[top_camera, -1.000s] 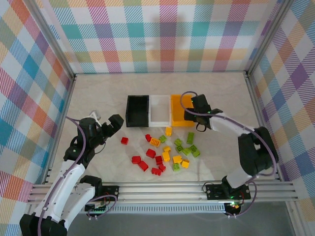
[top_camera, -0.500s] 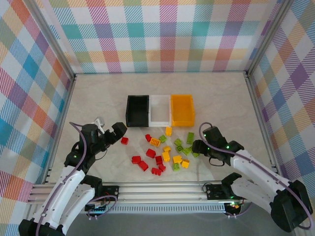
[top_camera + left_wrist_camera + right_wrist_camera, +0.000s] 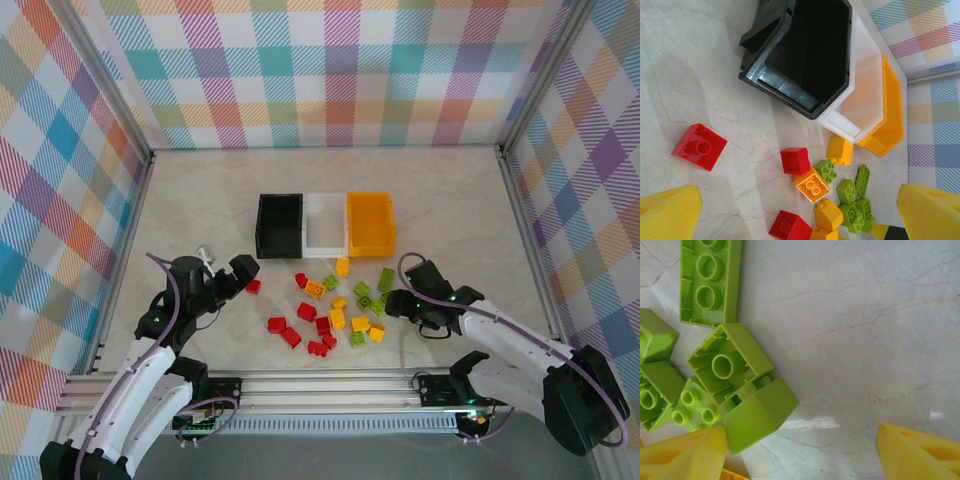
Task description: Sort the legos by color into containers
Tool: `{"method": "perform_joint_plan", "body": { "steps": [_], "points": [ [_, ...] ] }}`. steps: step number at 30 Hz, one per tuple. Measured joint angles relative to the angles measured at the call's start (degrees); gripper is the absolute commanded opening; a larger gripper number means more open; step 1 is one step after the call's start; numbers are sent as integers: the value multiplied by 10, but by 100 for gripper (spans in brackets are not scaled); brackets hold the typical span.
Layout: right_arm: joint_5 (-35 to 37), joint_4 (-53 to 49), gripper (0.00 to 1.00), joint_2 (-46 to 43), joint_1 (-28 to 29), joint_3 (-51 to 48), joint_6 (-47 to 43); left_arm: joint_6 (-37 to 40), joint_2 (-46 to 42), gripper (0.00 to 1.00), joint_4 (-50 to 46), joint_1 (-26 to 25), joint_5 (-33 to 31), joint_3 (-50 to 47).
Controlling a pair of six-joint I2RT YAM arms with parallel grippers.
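- Three containers are set in one row, touching side by side, near the middle of the counter (image 3: pixel 200 190): a black bin (image 3: pixel 262 228), a white bin (image 3: pixel 325 251) and an orange bin (image 3: pixel 370 251).
- The legos (image 3: pixel 340 310) are scattered on the counter at 6 o'clock of this row, as a loose pile of red, yellow-orange and lime green bricks.
- In the pile, the red ones are found mostly toward 8 o'clock and the green ones toward 3 o'clock.
- One single red brick (image 3: pixel 253 286) lies apart from the pile, at 9 o'clock of it and at 6 o'clock of the black bin.
- The left gripper (image 3: pixel 232 280) is held just at 9 o'clock of this single red brick. In the left wrist view its yellow fingers (image 3: pixel 667 212) are spread wide, and nothing is gripped.
- The right gripper (image 3: pixel 395 302) is placed low at the 3 o'clock edge of the pile, beside the green bricks.
- In the right wrist view its fingers (image 3: pixel 682 455) stand apart with bare counter between them. One finger is just beside a green brick, and nothing is clamped.
- In the same view a long green brick (image 3: pixel 710 280) lies hollow side up, and a square green brick (image 3: pixel 730 365) is turned with its hollow side up.
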Motion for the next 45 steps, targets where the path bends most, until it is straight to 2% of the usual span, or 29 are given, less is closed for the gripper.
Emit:
{"method": "perform_joint_plan", "body": {
  "steps": [10, 15, 20, 28, 34, 39, 45],
  "points": [
    [2, 21, 75, 16, 35, 12, -4, 0, 1, 100, 0, 0, 0, -7],
    [12, 31, 70, 63, 35, 25, -5, 0, 1, 100, 0, 0, 0, -10],
    [19, 39, 55, 101, 35, 30, -14, 0, 1, 100, 0, 0, 0, -10],
    [22, 48, 35, 99, 35, 37, -21, 0, 1, 100, 0, 0, 0, -10],
    [24, 19, 29, 52, 35, 52, -33, 0, 1, 100, -2, 0, -3, -10],
    [24, -8, 29, 35, 35, 124, -58, 0, 1, 100, -9, 0, -7, -9],
    [29, 6, 29, 177, 16, 287, -103, 7, 19, 99, -40, 0, -10, 7]
  ]
}}
